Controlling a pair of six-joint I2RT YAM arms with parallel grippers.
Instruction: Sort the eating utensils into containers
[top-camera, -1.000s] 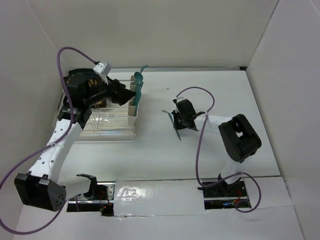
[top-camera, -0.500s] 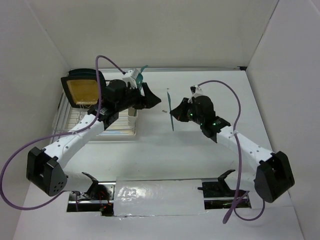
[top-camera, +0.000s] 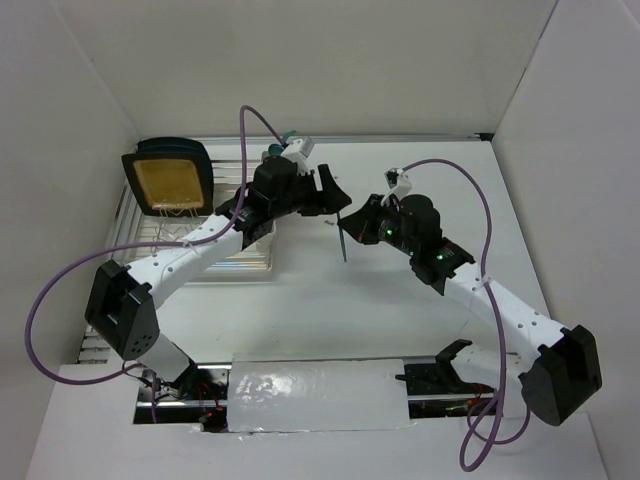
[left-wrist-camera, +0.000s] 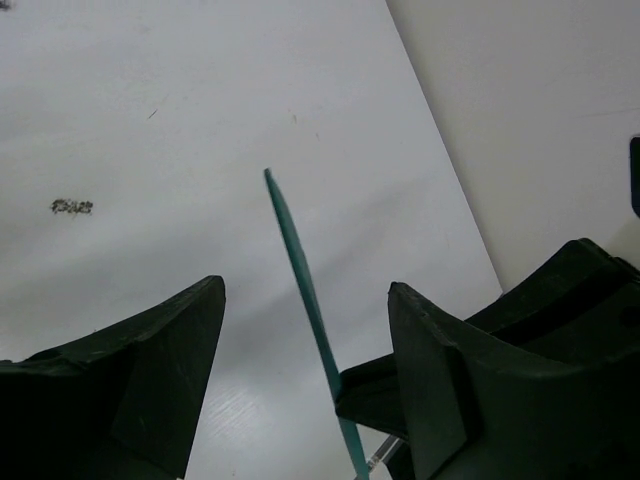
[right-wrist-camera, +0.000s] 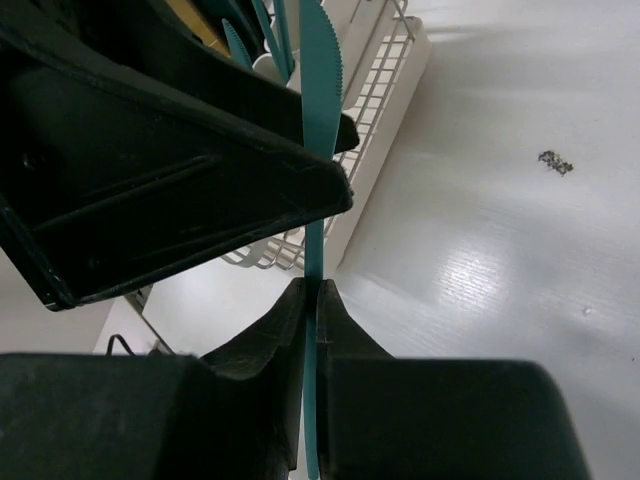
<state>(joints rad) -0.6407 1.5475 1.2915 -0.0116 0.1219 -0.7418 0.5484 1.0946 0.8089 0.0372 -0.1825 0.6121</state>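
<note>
Cream cup (top-camera: 263, 238) holds teal utensils (top-camera: 284, 137); right hand (right-wrist-camera: 310, 290) pinches teal knife (right-wrist-camera: 320, 60); left hand (left-wrist-camera: 305, 290) wide around it.

Bright, even light is falling from above, casting only faint shadows. The left gripper (left-wrist-camera: 305, 288) is looming dark and soft-focused, a sheen glinting on the table (left-wrist-camera: 150, 100) between its jaws. Beside the right gripper (right-wrist-camera: 310, 288), glare is whitening the table.

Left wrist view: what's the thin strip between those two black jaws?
A teal utensil, gripped by the right gripper, stands in the gap of the open left gripper, touching neither side; the left wrist view shows it.
</note>
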